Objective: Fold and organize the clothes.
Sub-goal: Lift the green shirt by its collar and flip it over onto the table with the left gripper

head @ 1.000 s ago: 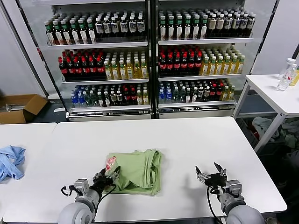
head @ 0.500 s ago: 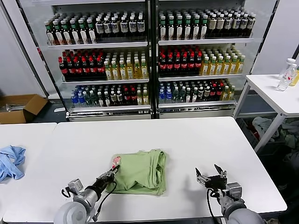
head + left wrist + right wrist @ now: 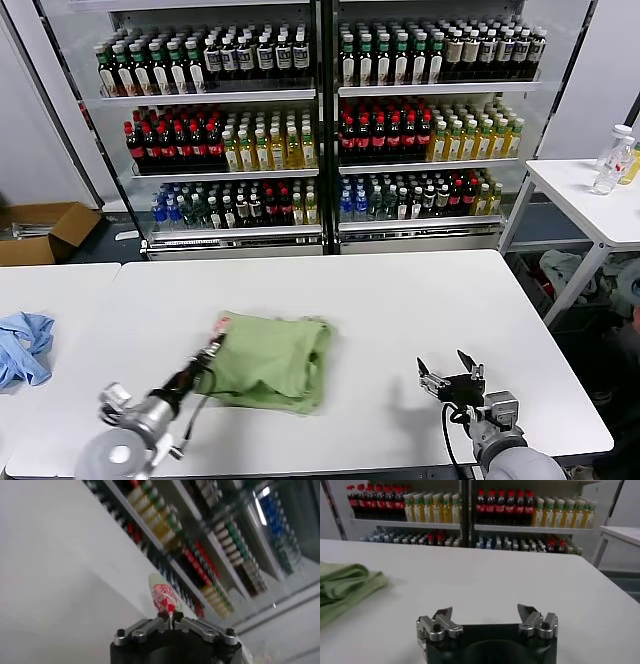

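The light green T-shirt [image 3: 268, 358] lies folded in a bundle on the white table [image 3: 400, 300], left of centre. My left gripper [image 3: 214, 344] is shut on the shirt's left edge, at the corner with the red-pink-white print [image 3: 163, 596], which sticks up between the fingertips in the left wrist view. My right gripper [image 3: 447, 373] is open and empty, low over the table's front right, well clear of the shirt. In the right wrist view [image 3: 483, 614] the shirt [image 3: 345, 585] lies far off at one side.
A light blue cloth [image 3: 22, 344] lies on the neighbouring table at far left. Glass-door coolers full of bottles [image 3: 320, 120] stand behind the table. A small white side table [image 3: 590, 200] with bottles stands at the right. A cardboard box [image 3: 40, 230] sits on the floor at left.
My left gripper has pulled the shirt leftward and slightly away across the table, holding its printed corner. The arm has swung left. The right gripper has stayed put.
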Available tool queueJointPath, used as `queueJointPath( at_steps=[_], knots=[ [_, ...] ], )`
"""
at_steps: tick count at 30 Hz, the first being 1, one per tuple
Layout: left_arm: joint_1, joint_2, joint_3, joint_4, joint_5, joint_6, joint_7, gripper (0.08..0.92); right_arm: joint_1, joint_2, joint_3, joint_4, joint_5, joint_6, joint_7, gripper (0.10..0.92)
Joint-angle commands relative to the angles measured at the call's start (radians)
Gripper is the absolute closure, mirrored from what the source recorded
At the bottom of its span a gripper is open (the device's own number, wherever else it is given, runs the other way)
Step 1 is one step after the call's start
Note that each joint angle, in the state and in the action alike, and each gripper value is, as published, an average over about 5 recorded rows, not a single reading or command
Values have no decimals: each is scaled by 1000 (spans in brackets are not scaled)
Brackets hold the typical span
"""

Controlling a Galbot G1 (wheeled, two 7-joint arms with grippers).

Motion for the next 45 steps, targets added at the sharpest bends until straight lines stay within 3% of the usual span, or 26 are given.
queueJointPath(
  at_steps=[1, 5, 9, 12, 15, 20, 25, 29, 31, 39, 45],
  knots=[
    [14, 255, -362, -119, -163, 10, -44, 897, 40, 1, -21, -2, 21, 3, -1, 203],
    [14, 241, -214, -280, -81, 9, -89, 897, 44, 7, -31, 7, 24, 4, -2, 203],
    [-17, 111, 107, -338, 114, 7, -106, 897, 40, 10, -30, 15, 27, 7, -4, 203],
    [-89, -7, 344, -273, 287, 7, -115, 897, 36, 16, -27, 25, 26, 9, -4, 203],
    [-167, -110, 487, -179, 368, 8, -140, 897, 27, 26, -21, 38, 21, 8, -3, 203],
    [-273, -239, 649, 4, 469, 8, -167, 897, 11, 26, 4, 52, 15, 14, -5, 203],
    [-365, -318, 741, 160, 556, 7, -186, 897, 10, 22, 42, 65, 22, 9, -5, 203],
    [-379, -325, 805, 274, 714, -9, -177, 896, 8, 13, 48, 71, 17, 10, -15, 203],
    [-359, -323, 816, 272, 728, -29, -168, 882, 7, 7, 46, 72, 11, 15, -21, 203],
    [-314, -299, 766, 140, 699, -143, -134, 685, 44, 13, 23, 49, 33, 12, -15, 203],
    [-163, -174, 629, -120, 701, -153, -134, 512, 163, 77, -90, -19, 103, -32, 36, 203]
  ],
)
